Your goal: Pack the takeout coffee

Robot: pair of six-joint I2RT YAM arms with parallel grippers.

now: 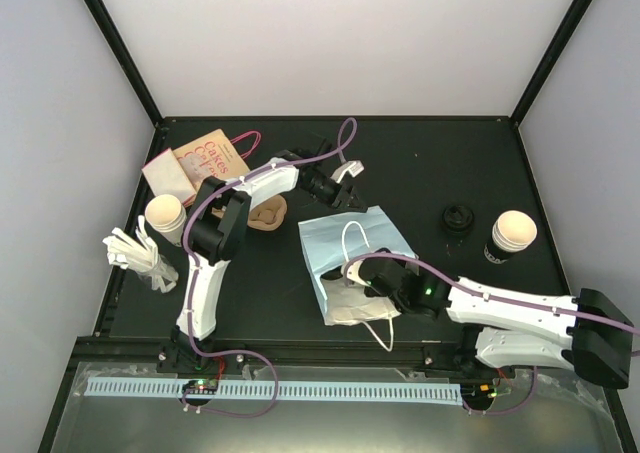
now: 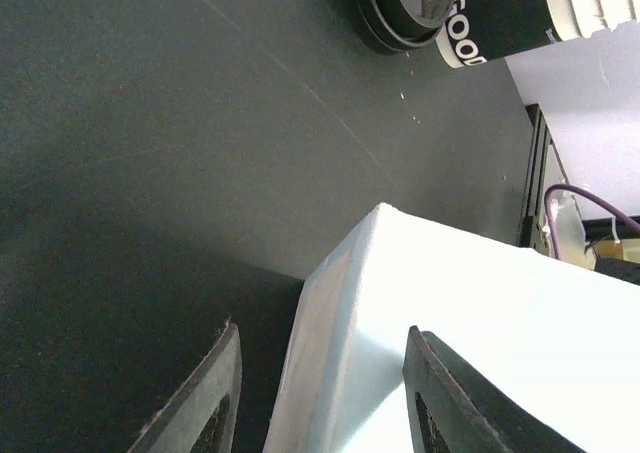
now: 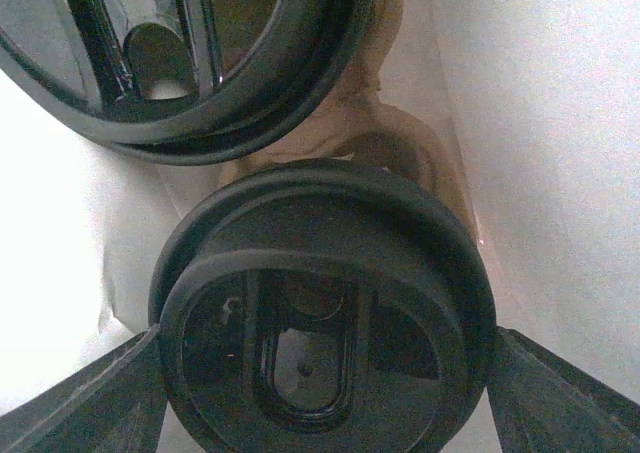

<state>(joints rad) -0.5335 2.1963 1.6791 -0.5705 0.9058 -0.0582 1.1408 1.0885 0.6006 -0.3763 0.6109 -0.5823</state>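
My right end effector pinches a lid by its rim inside the one bag. The bag lies flat on the worktop, long axis near to far, mouth toward the arm bases. A second lid is just beyond the first. A third lid lies beside the right cup, and the left cup stands well apart. My left end effector gapes wide astride the bag's far corner.

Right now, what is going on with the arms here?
The right end effector holds a black lid inside the open bag, next to a second lid. The left end effector is open around the bag's far corner. The left cup and the right cup stand outside it.
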